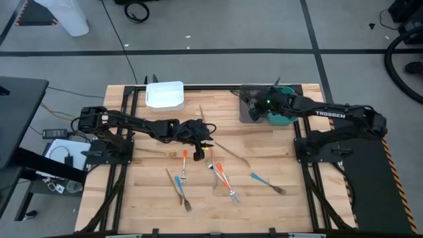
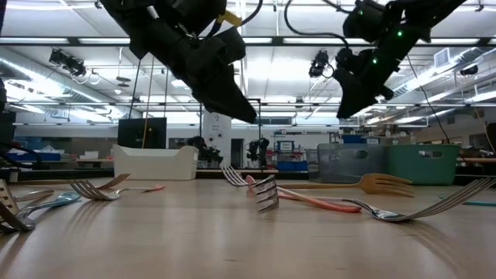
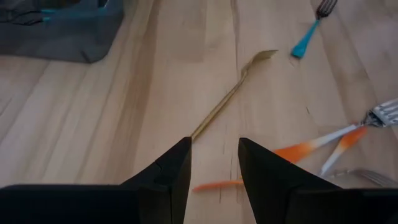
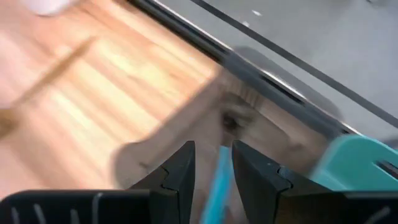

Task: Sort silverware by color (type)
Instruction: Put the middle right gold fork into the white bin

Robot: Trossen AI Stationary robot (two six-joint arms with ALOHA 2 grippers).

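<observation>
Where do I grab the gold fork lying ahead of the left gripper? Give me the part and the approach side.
Mid-handle, from straight above, fingers straddling the shaft. The gold fork lies flat on the table, with bare wood either side there; its near end by the open left gripper has an orange fork close by. The right gripper is empty over the bins.

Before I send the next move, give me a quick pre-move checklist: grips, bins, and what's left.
1. Right gripper empty: ok.
2. Right gripper above the grey bin, beside the teal bin: ok.
3. Which bin takes blue: cannot tell.
4. Left gripper open and empty: ok.
5. Gold fork unobstructed ahead of the left gripper: ok.
6. Table sorted: not ok; orange-handled forks lie loose.
</observation>
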